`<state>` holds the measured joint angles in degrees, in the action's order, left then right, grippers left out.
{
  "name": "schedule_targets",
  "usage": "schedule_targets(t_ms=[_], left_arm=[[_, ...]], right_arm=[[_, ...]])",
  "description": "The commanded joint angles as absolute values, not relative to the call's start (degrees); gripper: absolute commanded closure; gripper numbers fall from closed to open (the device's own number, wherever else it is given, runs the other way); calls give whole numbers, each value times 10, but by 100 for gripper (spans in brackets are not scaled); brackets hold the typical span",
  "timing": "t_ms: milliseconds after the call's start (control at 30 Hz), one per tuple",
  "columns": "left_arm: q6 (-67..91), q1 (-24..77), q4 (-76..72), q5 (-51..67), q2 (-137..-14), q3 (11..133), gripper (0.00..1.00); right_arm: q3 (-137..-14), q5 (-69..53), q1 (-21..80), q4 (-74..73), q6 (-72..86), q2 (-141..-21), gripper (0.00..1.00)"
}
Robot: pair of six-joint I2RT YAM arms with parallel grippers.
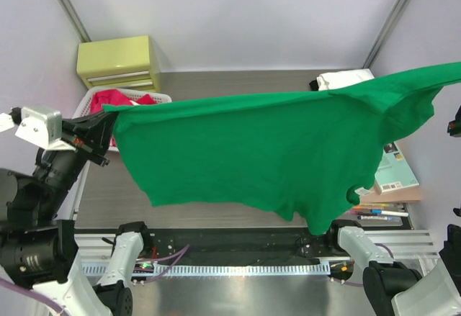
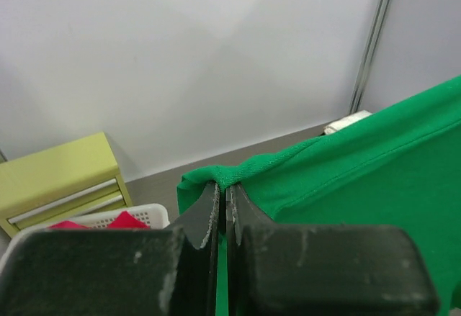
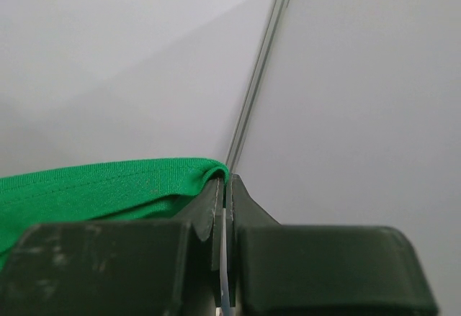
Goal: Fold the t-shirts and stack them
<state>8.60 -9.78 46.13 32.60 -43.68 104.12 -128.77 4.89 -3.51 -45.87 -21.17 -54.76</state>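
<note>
Green t-shirt [image 1: 259, 150] hangs stretched between your two grippers: your left gripper [image 2: 222, 208] pinches one edge tight, your right gripper [image 3: 225, 193] clamps the far edge, and the cloth spans the air above the table [image 1: 238, 80], near the white basket [image 1: 85, 100].

Most of desk [image 1: 216, 82] hidden by green t-shirt [image 1: 252, 150] btw left tool [image 2: 223, 190] & right tool [image 3: 226, 181]; latter cut off at top-view edge.

Overhead, wrist close-ups; t-shirt [image 1: 252, 158] seemingly common

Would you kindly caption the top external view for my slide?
A green t-shirt, pinched at both ends, hangs spread in mid-air above the table.
</note>
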Motion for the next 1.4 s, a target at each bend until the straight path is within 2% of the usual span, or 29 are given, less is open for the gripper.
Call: schedule_targets(t_ms=[0, 400, 533, 733, 900, 1100, 1233, 1367], left_arm=[[91, -105, 426, 302, -469, 977, 100], [27, -104, 368, 321, -524, 778, 100], [3, -95, 349, 304, -545, 732, 100], [-43, -33, 310, 234, -564, 670, 100], [-33, 56, 279, 177, -565, 639, 100], [-18, 62, 294, 161, -523, 673, 100], [-46, 62, 341, 123, -469, 723, 100], [-52, 41, 371, 107, -443, 791, 100]], right_arm=[[-1261, 78, -40, -468, -204, -599, 99], [-928, 91, -40, -383, -217, -580, 99], [-820, 87, -40, -348, -218, -588, 99], [-722, 103, -37, -256, -218, -634, 99], [-698, 116, -33, -194, -207, -643, 99], [-731, 90, -30, -248, -171, -542, 99], [-787, 85, -30, -293, -168, -453, 99], [-900, 73, -30, -388, -139, -431, 99]])
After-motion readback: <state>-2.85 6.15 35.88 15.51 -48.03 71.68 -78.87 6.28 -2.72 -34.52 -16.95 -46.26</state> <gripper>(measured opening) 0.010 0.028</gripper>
